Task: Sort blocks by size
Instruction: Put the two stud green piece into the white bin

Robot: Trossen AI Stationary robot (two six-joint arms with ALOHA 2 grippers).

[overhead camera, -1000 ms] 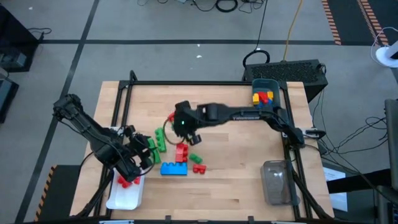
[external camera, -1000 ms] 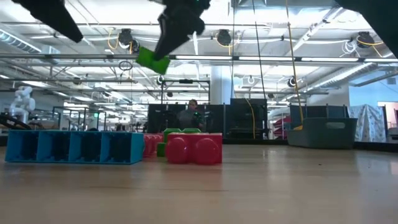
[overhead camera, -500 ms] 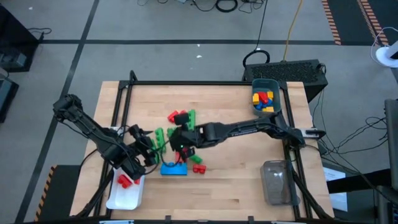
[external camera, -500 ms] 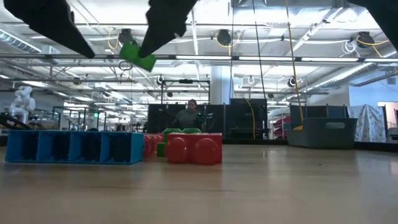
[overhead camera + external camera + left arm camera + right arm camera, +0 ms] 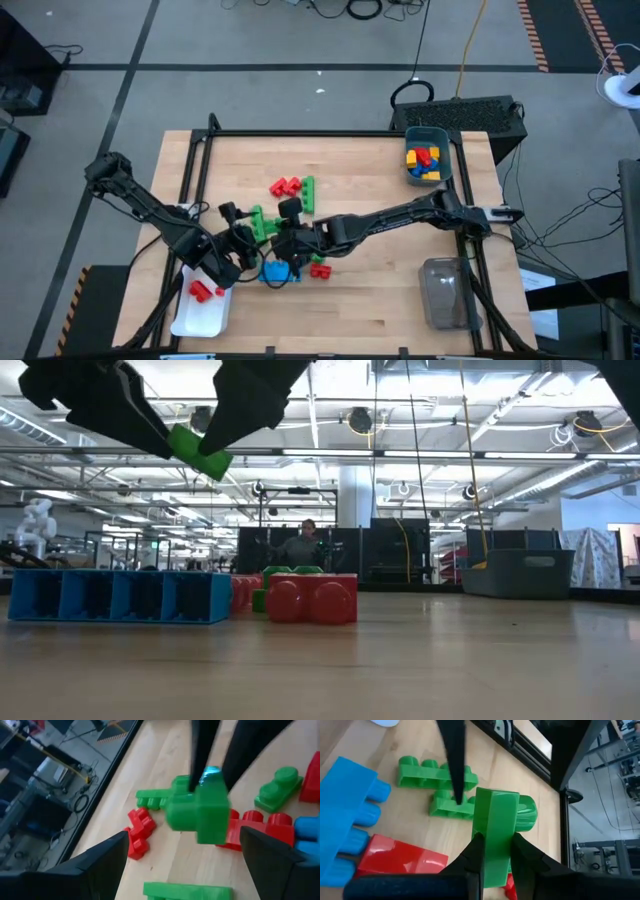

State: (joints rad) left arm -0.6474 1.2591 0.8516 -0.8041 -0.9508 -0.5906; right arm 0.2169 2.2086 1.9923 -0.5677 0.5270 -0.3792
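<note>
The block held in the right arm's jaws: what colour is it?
Green. The block shows best in the right wrist view, clamped between the jaws.

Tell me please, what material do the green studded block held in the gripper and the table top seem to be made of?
The green studded block, pinched by the right gripper, looks like moulded plastic: smooth, slightly glossy faces, rounded studs, one even colour. The table top looks like pale wood, probably joined planks or butcher block, with a matt finish; faint grain lines and board seams show in the high view.
</note>
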